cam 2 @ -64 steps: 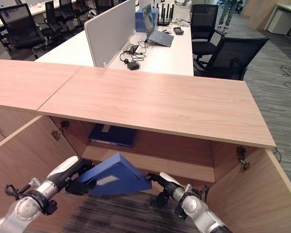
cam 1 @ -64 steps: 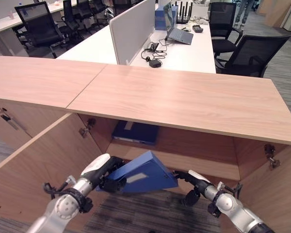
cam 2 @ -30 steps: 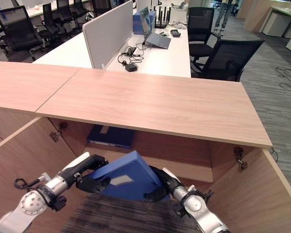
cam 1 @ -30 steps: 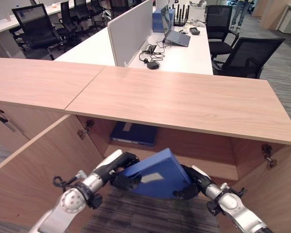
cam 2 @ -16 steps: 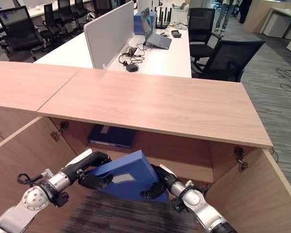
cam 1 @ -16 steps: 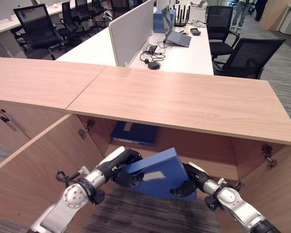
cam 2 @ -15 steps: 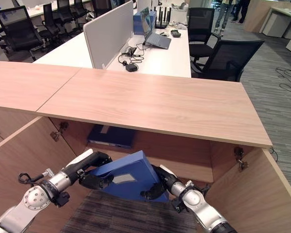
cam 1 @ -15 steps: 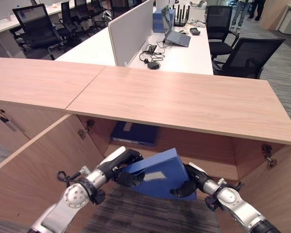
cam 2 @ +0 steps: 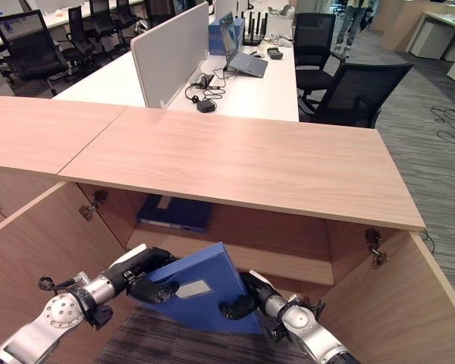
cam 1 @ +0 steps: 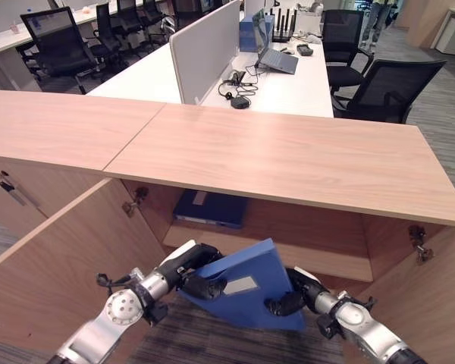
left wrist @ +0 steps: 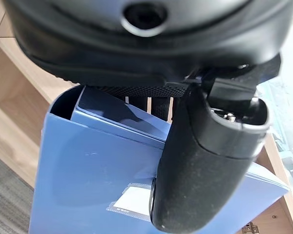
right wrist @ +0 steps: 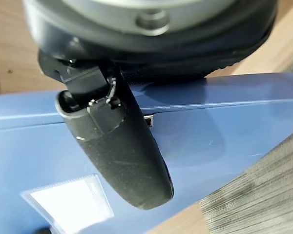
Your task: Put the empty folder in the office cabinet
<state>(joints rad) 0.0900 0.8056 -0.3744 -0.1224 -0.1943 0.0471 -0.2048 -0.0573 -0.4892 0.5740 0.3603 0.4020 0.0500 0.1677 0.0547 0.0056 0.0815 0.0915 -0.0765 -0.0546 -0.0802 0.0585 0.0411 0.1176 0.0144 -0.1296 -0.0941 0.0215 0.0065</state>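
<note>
Cabinet first: the long light-wood office cabinet (cam 1: 288, 163) spans the middle of the frame, its doors swung open at lower left and lower right, with a dark blue binder (cam 1: 210, 208) lying flat on the inner wooden shelf (cam 1: 326, 262) just under the top. Below that shelf, at lower centre, we hold the blue box-shaped empty folder (cam 1: 246, 296) in the cabinet's opening, above the grey carpet (cam 1: 212, 345). Compared with a second ago, the folder has tipped from a slanted lie to nearly standing on edge, its broad labelled face towards us and its upper corner reaching the shelf's front edge; it has also sunk a little lower in the frame. We judge this as lining it up for the compartment beneath the shelf, though it is not yet inside. Our left hand (cam 1: 196, 274) clamps the folder's left edge, thumb across the labelled face as the left wrist view shows. Our right hand (cam 1: 292, 294) is closing on the right edge, thumb pressed on the face in the right wrist view.
</note>
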